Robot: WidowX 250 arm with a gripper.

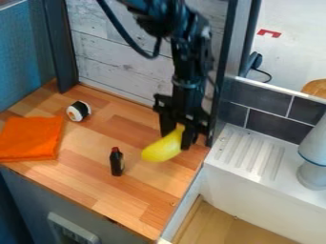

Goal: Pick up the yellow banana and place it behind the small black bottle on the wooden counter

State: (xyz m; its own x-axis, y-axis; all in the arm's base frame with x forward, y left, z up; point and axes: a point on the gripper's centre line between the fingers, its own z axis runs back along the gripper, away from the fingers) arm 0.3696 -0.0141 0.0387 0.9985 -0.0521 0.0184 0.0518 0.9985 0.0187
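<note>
Fingers of the black two-finger gripper (pixel 176 138) are clamped on the narrow end of a yellow curved banana (pixel 161 149); its thick end sticks out from between them. Near the fingers is a small dark bottle with red cap (pixel 117 163). Farther from them are a black-and-white roll (pixel 78 111) and a flat orange cloth (pixel 30 138).

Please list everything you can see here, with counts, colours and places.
Yellow toy banana: one, yellow, between the gripper's fingers
Small bottle: one, dark with red cap, mid-counter
Sushi roll: one, black, white and orange, behind the cloth
Cloth: one, orange, counter's left
Counter: one, wood-brown, centre
Ridged ledge: one, white, right
Rounded object: one, pale grey, right edge
Tiles: several, dark grey, behind ledge
Arm and gripper: one, black, above counter
</note>
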